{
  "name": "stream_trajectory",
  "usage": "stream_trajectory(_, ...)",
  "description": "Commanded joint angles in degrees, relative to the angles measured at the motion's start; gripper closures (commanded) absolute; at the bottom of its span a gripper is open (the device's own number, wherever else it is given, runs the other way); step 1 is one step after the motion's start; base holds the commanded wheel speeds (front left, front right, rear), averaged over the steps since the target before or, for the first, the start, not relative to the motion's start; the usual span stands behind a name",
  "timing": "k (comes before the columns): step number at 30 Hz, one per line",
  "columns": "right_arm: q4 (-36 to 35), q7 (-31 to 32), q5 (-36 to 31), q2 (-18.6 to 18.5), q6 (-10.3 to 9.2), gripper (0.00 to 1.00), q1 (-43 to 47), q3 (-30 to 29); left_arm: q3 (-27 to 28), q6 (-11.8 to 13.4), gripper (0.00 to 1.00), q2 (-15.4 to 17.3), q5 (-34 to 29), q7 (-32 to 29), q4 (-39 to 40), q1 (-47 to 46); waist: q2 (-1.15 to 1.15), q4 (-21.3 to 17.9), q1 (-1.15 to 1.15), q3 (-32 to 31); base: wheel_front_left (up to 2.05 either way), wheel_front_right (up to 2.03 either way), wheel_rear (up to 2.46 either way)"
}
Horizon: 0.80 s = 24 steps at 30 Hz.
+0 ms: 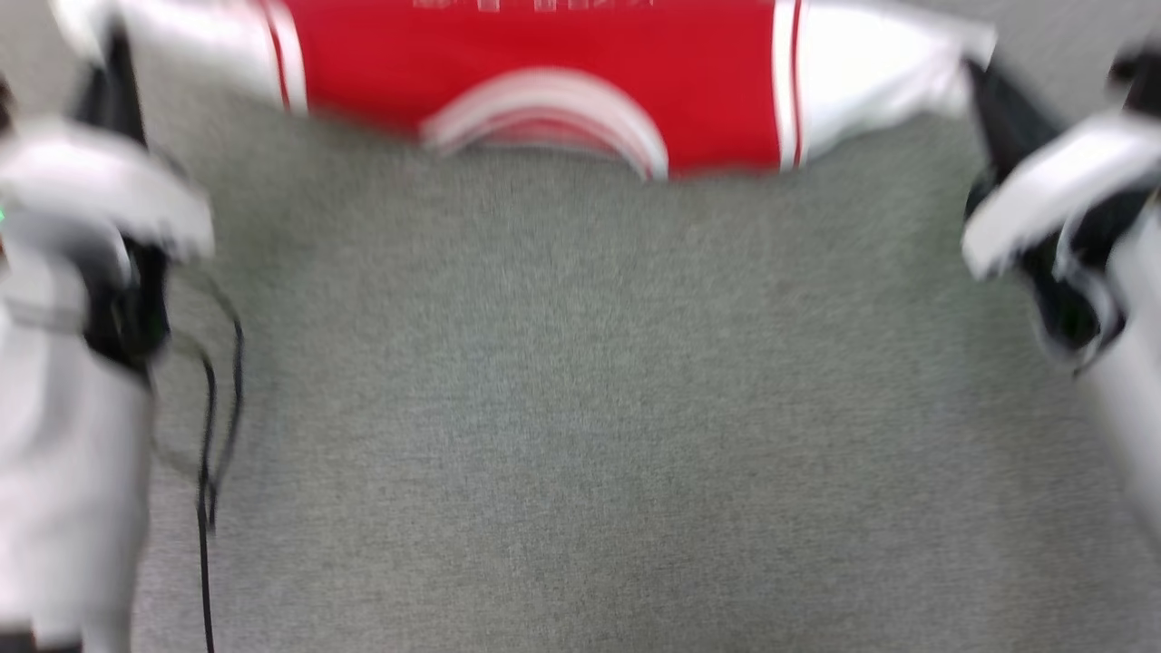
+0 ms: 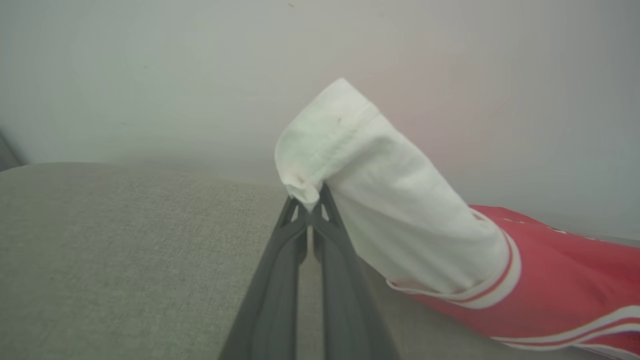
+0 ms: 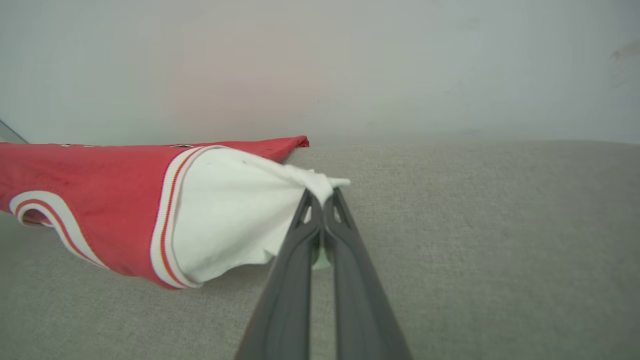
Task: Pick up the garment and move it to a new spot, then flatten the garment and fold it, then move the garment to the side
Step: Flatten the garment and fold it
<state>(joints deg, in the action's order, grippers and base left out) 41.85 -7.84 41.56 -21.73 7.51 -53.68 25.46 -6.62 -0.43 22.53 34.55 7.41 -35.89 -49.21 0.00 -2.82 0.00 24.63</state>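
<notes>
— At the far edge of the grey cloth point(image 1: 580, 408), where is the shirt point(image 1: 544, 63) sitting?
— It is being held stretched between both arms. The left gripper point(image 2: 311, 209) is pinching one white sleeve and the right gripper point(image 3: 322, 199) is pinching the other.
— Anything lying in the way?
— A black cable point(image 1: 210, 435) is trailing by the left arm, and a pale wall point(image 2: 200, 75) is standing just behind.

Got the garment point(image 1: 544, 54) strung across the far end of the surface point(image 1: 580, 408), wall point(image 2: 200, 75) just behind. Pinched at the left sleeve tip by the left gripper point(image 2: 310, 210), at the right one by the right gripper point(image 3: 322, 200).
</notes>
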Motion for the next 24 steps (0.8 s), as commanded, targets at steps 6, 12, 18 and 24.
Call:
stream_trajectory(6, -5.9, 0.0, 1.2, -1.6, -0.04, 1.0, 15.0, -0.9, 2.0, 2.4, 1.0, -0.4, 2.1, 1.7, 8.8, 19.7, 0.0, -0.5, 0.0, -11.2, 0.0, 0.0, 0.0)
stream_trajectory(12, -12.7, 2.2, -0.6, -1.5, -0.04, 1.0, 29.1, -6.2, 2.9, 6.4, 1.0, -1.4, 3.9, -0.7, 19.1, 37.9, 0.0, -0.2, 0.0, -16.4, 0.0, 0.0, 0.0)
stream_trajectory(18, -22.2, 7.0, -4.5, 1.2, -0.05, 1.0, 45.0, -15.0, 3.5, 10.2, 1.0, -1.6, 4.8, -3.5, 28.8, 52.2, 0.0, 0.9, 0.0, -20.7, 0.0, 0.0, 0.0)
stream_trajectory(24, -35.0, 15.1, -10.8, 8.3, -0.04, 1.0, 62.0, -24.8, 3.5, 13.1, 1.0, -1.4, 5.0, -6.2, 35.4, 62.4, 0.0, 2.2, 0.0, -23.4, 0.0, 0.0, 0.0)
